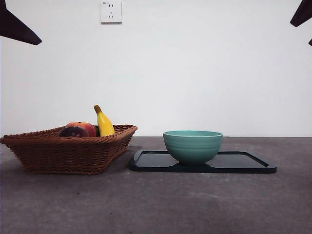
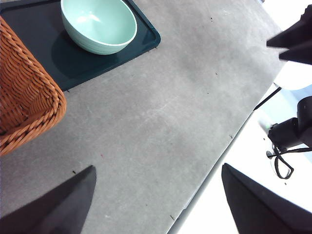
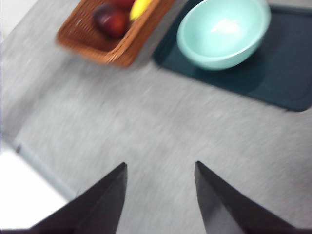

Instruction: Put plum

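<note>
- Front view: the plum [image 1: 73, 131] lies in the wicker basket [image 1: 68, 153] at the left, touching the red-orange fruit [image 1: 84, 127] and beside the banana [image 1: 104, 123]. To the right, the green bowl [image 1: 193, 146] stands empty-looking on the black tray [image 1: 243, 163]. Only black arm tips show at the top corners, well above everything.
- Left wrist view: the left gripper [image 2: 158, 200] hangs over bare table [image 2: 161, 112] with its jaws spread wide, holding nothing; basket rim and bowl lie beyond it.
- Right wrist view: the right gripper [image 3: 161, 200], blurred, is also empty, jaws parted more narrowly, over the table; the plum [image 3: 111, 20] sits untouched in the basket.
- Judgement: nothing is done yet. Reaching, grasping, lifting and placing, probably into the bowl, all remain.
</note>
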